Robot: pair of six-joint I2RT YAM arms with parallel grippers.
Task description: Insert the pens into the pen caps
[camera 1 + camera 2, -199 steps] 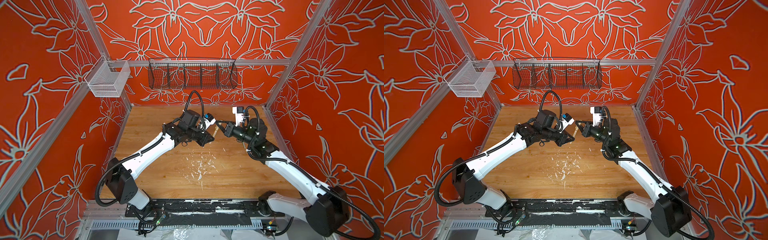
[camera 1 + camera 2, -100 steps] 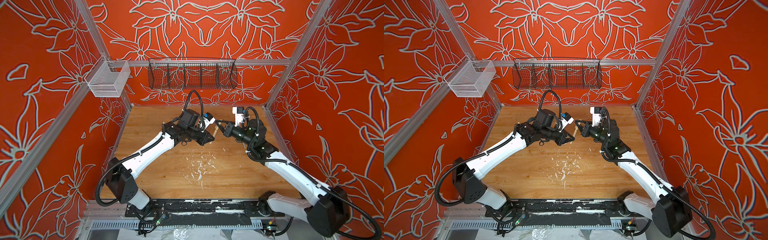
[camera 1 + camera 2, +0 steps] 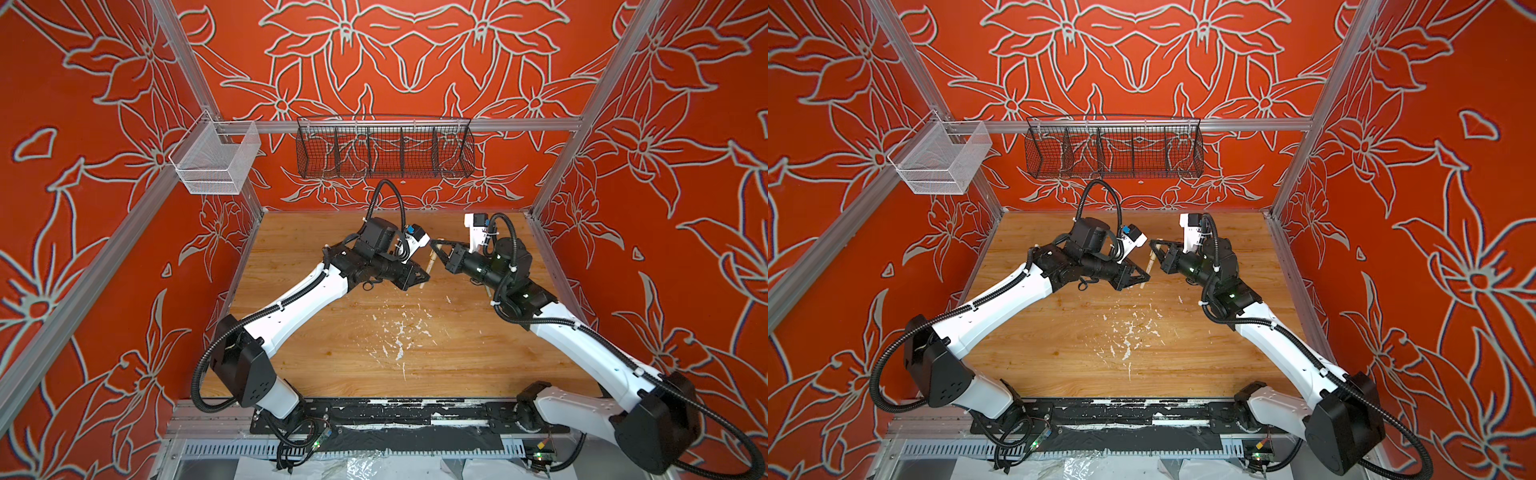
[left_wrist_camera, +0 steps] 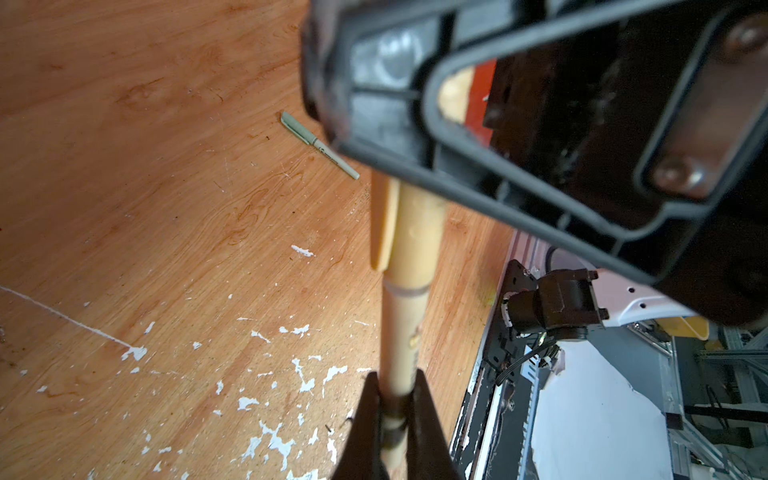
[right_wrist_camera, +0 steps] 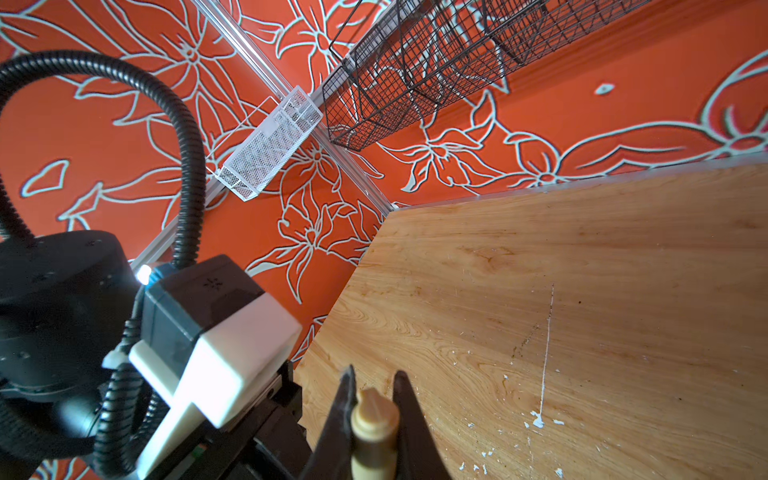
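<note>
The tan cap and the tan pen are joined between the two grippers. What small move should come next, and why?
Probably open the left gripper and let go of the tan pen. In the left wrist view no tip shows and the cap's rim meets the tan pen, which is clamped in the left gripper.

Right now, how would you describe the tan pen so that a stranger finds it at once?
Start at the wooden table and look where the left gripper and right gripper meet above its far half. The tan pen is clamped between them, off the wood, while the pale green pen lies flat.
</note>
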